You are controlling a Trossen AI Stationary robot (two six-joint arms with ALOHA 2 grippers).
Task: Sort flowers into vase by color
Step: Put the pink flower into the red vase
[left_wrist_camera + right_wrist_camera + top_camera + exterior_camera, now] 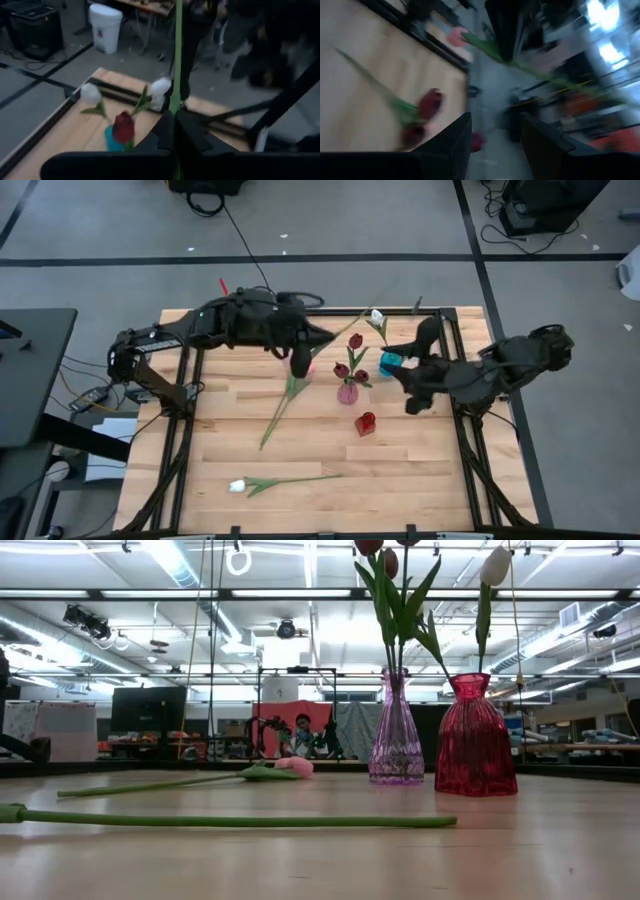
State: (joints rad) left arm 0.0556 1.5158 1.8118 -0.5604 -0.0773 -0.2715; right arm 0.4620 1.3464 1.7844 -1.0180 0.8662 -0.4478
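Note:
My left gripper (322,340) is over the table's far middle, shut on a pink tulip whose head (455,36) is up in the air. My right gripper (400,375) is open beside the blue vase (388,363), touching nothing. White tulips (160,89) stand in the blue vase. Maroon tulips (348,368) stand in the purple vase (396,745). The red vase (475,740) stands near them. Another pink tulip (293,766) lies flat on the table. A white tulip (238,485) lies toward the near edge. The low view shows neither gripper. My left gripper pinches the pink tulip's thin green stem (175,102) between its two fingers (192,132). The stem runs on past the fingertips, away from the gripper, and the flower is lifted clear of the table. The fingers have the stem near its flower end.
The three vases stand close together at the table's far middle right. A black frame rail (190,430) runs along the left and right sides. Bare wood (420,470) lies toward the near right. Beyond the far edge are floor, cables and a white bin (105,25).

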